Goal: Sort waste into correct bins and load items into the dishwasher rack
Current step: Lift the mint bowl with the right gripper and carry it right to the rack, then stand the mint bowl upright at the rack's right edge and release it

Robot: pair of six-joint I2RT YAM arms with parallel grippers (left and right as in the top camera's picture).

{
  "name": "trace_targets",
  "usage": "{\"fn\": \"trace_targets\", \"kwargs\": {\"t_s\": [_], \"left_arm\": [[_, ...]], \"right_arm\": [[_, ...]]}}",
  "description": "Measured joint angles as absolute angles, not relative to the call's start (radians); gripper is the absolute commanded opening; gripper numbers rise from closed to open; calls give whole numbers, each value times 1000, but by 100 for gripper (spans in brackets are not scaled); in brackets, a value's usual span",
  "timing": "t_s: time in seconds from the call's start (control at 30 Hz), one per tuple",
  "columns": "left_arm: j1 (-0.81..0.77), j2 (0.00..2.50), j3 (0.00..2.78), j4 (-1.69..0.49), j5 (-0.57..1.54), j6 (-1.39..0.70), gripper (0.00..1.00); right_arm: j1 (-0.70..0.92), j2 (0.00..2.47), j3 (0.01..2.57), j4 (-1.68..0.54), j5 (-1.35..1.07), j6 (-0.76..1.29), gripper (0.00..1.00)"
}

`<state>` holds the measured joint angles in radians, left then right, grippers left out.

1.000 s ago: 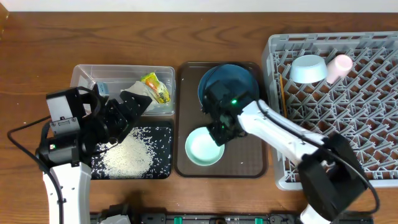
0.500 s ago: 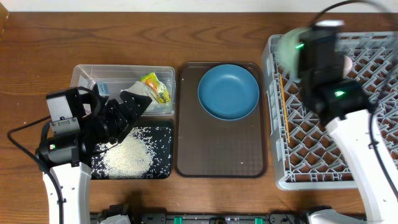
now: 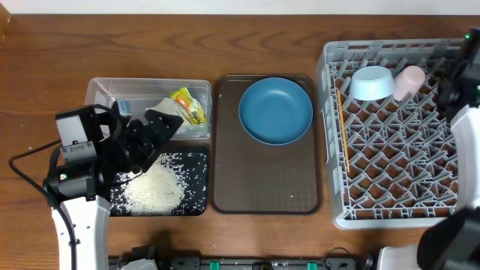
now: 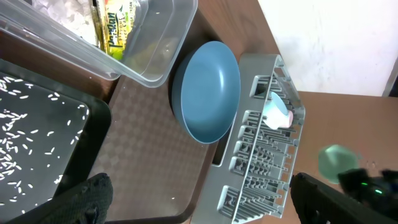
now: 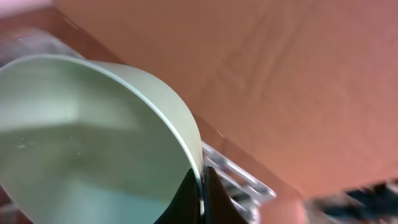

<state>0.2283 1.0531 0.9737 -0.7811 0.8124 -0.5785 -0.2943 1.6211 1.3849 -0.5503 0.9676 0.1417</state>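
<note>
Gone from the tray beside the rack is the pale mint-green bowl [image 5: 93, 137], and the right arm that was bent over it a second ago has swung across to the rack's far right edge. As for the large square grey plastic dishwasher rack [image 3: 390, 165], its back left corner holds the small light-blue bowl [image 3: 371, 82] with the small pink cup [image 3: 409, 79] touching it; the other pegs look bare. Just left of the rack lies the larger brown serving tray [image 3: 262, 187], and the large round dark-blue plate [image 3: 275, 110] sits on its far half, not yet loaded. Well left of the rack, past that tray, the clear rectangular plastic tub [image 3: 101, 88] holds the crumpled white paper tissue [image 3: 169, 109] and the small yellow-green snack wrapper [image 3: 187, 105]. In front of the tub, the shallow black rectangular tray [image 3: 196, 202] carries the loose white rice grains [image 3: 154, 187]. The left gripper [image 3: 161, 139] hangs over these bins with its fingers spread wide, holding nothing. The right gripper [image 5: 200, 196] is pinched tight on the mint bowl's rim, up by the rack's right side; whether it is above the pegs I cannot tell. By my reading the waste is sorted and two items are racked, which leaves the mint bowl to set down and the plate to fetch.
</note>
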Motion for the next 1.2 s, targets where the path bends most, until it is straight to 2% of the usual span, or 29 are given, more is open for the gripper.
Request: {"fn": "trace_targets", "kwargs": {"t_s": [0.43,1.0,1.2], "left_arm": [[228,1053,974,-781,812,-579,94],[228,1053,974,-781,812,-579,94],[228,1053,974,-781,812,-579,94]], "right_arm": [[-448,1851,1384,-474,1098,38,1],[-414,1849,1387,-519,993,2,1],[-348,1845,1389,-499,1000,-66,1]]}}
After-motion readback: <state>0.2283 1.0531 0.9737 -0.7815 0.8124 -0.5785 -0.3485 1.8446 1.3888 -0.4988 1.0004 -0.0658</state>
